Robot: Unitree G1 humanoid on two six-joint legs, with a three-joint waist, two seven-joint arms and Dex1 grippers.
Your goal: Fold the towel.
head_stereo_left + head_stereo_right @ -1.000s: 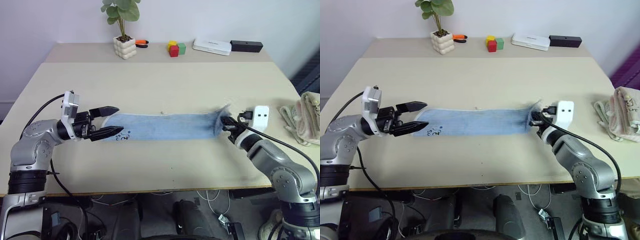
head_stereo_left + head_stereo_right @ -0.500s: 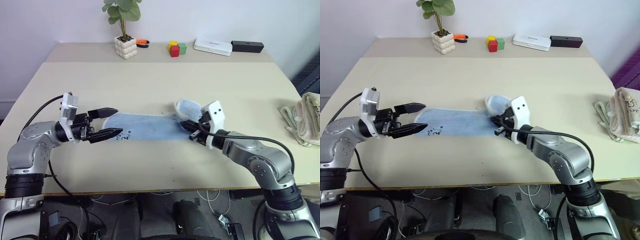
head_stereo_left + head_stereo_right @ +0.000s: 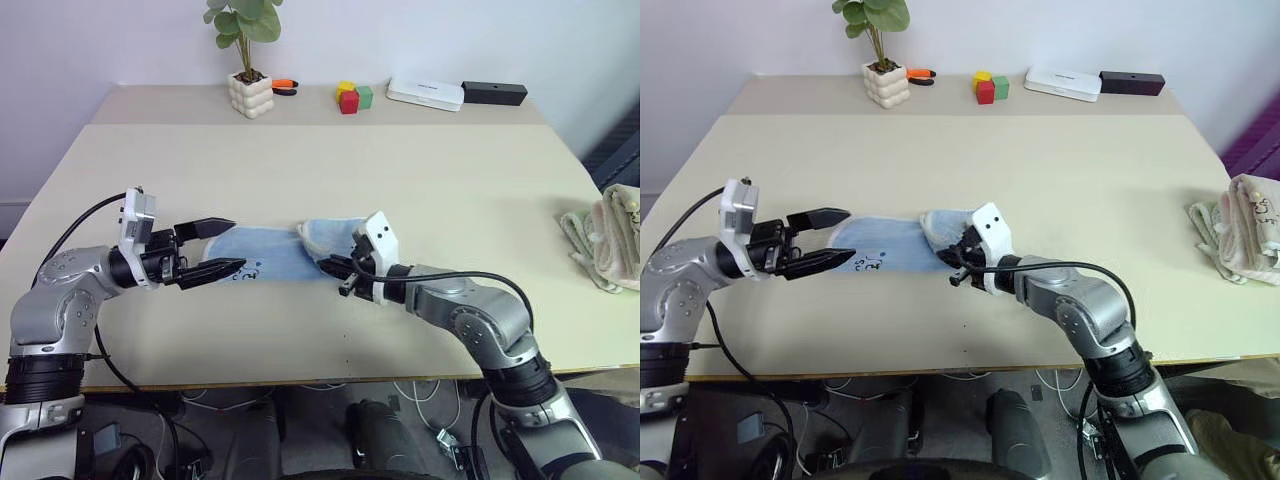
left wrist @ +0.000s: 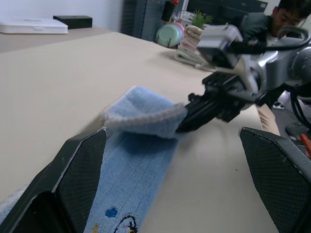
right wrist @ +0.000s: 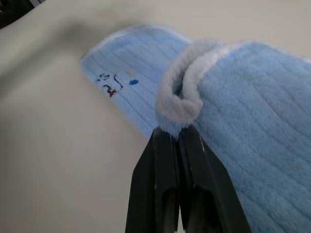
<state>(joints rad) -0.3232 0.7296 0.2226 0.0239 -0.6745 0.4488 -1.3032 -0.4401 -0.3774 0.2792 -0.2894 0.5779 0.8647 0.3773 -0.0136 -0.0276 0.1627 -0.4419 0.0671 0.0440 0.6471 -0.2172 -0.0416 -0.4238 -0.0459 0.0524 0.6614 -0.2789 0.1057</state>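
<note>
You see 2 silver-grey jointed arms, each with a white wrist camera block, black cable and black 2-finger gripper: left gripper [image 3: 218, 248], right gripper [image 3: 338, 274].

One light blue towel [image 3: 275, 252] — two grippers, left gripper [image 3: 228, 246] and right gripper [image 3: 330, 268]. One potted plant [image 3: 246, 52]; three coloured blocks [image 3: 351, 96]; one white box [image 3: 425, 93]; one black box [image 3: 493, 93] — one stack of beige towels [image 3: 606, 233].
</note>
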